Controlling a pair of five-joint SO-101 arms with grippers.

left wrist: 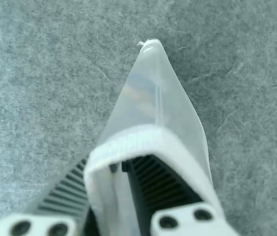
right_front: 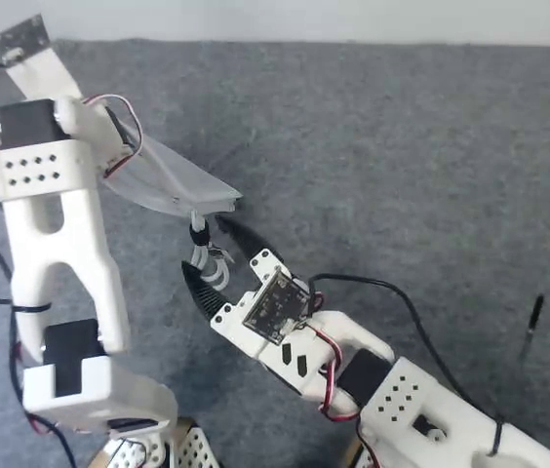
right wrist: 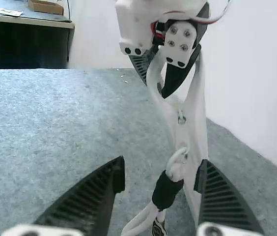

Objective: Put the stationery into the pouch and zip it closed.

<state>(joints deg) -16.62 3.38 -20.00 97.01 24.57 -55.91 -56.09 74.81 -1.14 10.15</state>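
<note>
Nearest, cable tie: black and thin, its loose end sticking out from the right arm's cable at the near right.
Right arm: comes in from the near right corner and points toward the far left.
Right hand (right_front: 204,244) (right wrist: 160,169): its two black fingers (right wrist: 92,196) stand wide apart, one on each side of the cord, clamped on nothing.
Cord (right_front: 207,258) (right wrist: 168,191): a white loop with a dark bead, hanging from the pouch's near end between the right hand's fingers. Whether it touches either finger, I cannot tell.
Pouch (right_front: 173,180) (left wrist: 153,93) (right wrist: 192,113): clear and flat, lifted over the left side of the surface, slanting from the left hand down toward the right hand. Its low edge is just beside one right finger. Whether anything is inside cannot be made out.
Left hand (right_front: 111,146) (left wrist: 128,147) (right wrist: 165,83): closed tight on the pouch's upper end, two black ribbed jaws pressing its two faces.
Left arm: stands tall at the near left, bent over the pouch.
Wall (right_front: 304,19): pale, along the surface's far edge.
</note>
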